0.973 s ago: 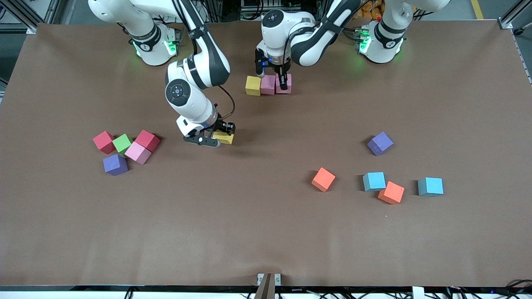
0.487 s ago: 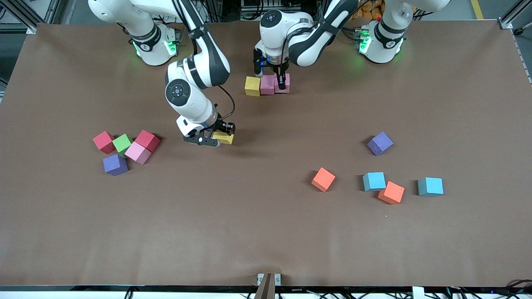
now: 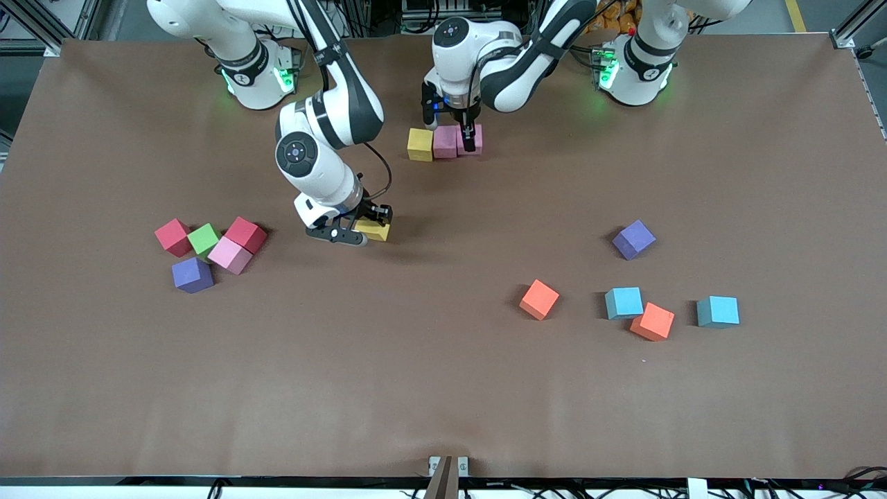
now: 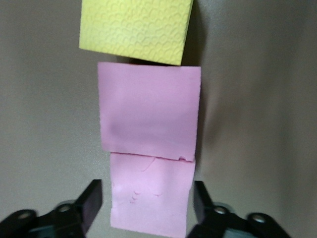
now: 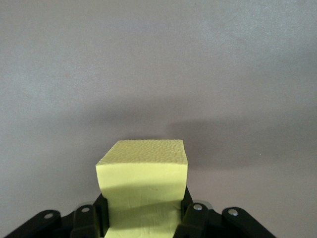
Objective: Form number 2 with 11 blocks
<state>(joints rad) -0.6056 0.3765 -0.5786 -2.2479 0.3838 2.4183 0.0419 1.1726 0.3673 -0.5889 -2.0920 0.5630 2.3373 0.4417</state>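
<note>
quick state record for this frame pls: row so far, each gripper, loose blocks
row: yellow block, pink block, end pink block, side by side near the bases
left gripper: open, fingers either side of the end pink block
right gripper: shut on second yellow block
loose: five toward the right arm's end, five toward the left arm's
</note>
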